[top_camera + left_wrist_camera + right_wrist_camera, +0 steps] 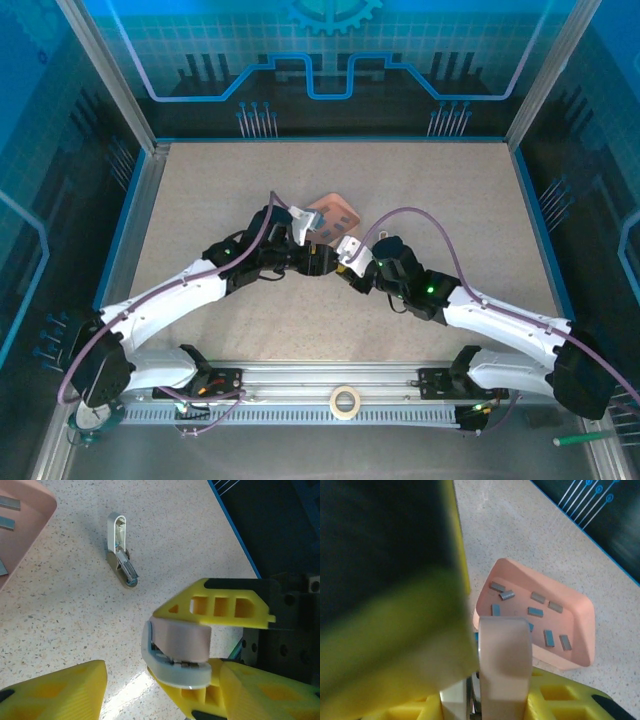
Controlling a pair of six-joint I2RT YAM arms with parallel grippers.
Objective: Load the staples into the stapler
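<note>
Speckled beige tabletop (200, 200), blue-walled enclosure. Right gripper (500, 690) was clenched on the pale pink-topped, grey-based mini stapler (180, 640), lower centre of the left wrist view. Left gripper (162, 692) was spread, gripping nothing. Tiny dark grey metal staples (535, 612) lay loose in the shallow salmon-pink tray (580, 630), centre-right of the right wrist view. Judged: keep stapler steady with magazine exposed, then pinch one strip squarely by its long sides.

Stapler (504, 655): mini, pale pink top, light grey base, metal showing between the two at near end. Clamped between yellow fingers of right gripper (505, 695).
Staples (535, 612): about nine short dark grey strips, loose, scattered flat at mixed angles on floor of salmon-pink tray (582, 617), just beyond stapler; one partly hidden behind stapler.
</note>
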